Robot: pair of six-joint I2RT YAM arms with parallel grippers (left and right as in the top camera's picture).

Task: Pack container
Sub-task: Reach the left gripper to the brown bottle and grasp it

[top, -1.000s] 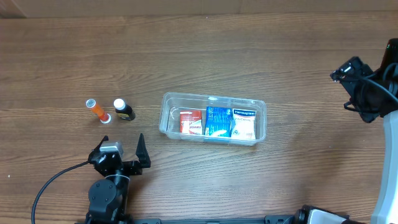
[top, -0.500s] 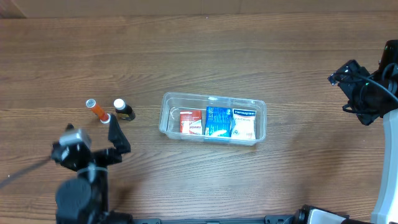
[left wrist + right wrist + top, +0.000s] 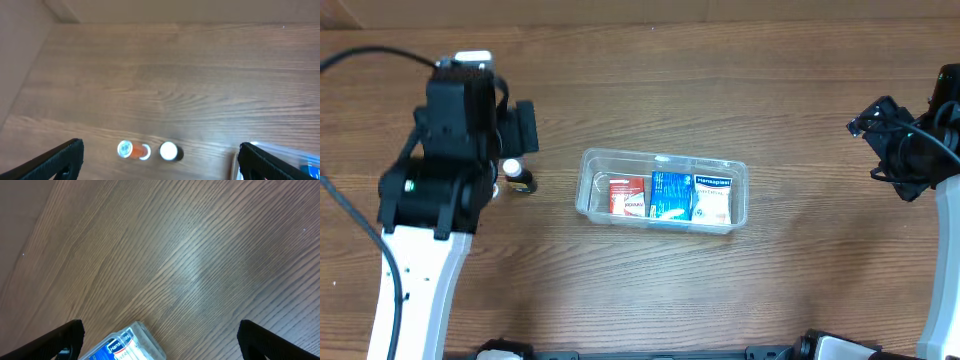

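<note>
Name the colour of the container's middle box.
The middle box is blue; best seen in the overhead view.

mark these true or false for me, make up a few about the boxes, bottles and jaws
1. In the container, the blue box sits between the red-and-white box and the white box. True.
2. Both small bottles are inside the container. False: the orange bottle and the dark bottle are on the table, outside it.
3. The left jaws are open with nothing between them. True.
4. The right jaws grip a box. False: they are open and empty.
</note>
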